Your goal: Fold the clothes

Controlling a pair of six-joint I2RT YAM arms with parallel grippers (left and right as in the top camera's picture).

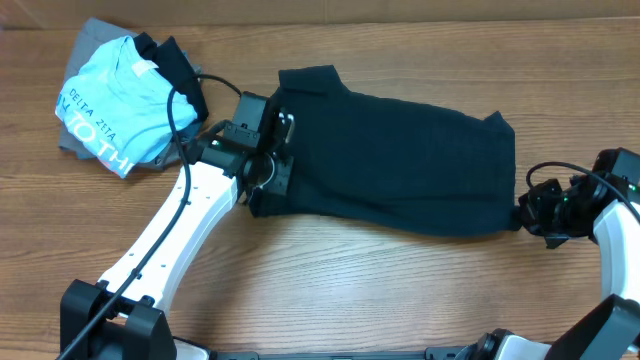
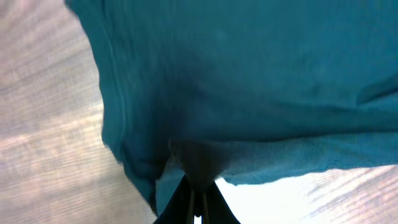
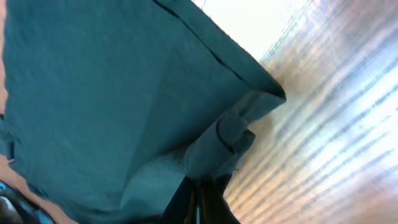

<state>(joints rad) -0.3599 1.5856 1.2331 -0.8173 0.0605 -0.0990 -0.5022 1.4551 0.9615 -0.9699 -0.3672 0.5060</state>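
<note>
The dark navy T-shirt (image 1: 400,160) lies spread across the middle of the wooden table, stretched left to right. My left gripper (image 1: 268,180) is shut on its left edge; in the left wrist view the cloth (image 2: 249,81) bunches at the closed fingertips (image 2: 198,196). My right gripper (image 1: 528,212) is shut on the shirt's right lower corner; in the right wrist view the fabric (image 3: 112,93) gathers into the closed fingers (image 3: 198,193). No chest logo shows.
A light blue T-shirt with white lettering (image 1: 110,100) lies on a grey garment (image 1: 85,45) at the far left, with another dark item (image 1: 185,65) beside it. A black cable (image 1: 175,120) runs along the left arm.
</note>
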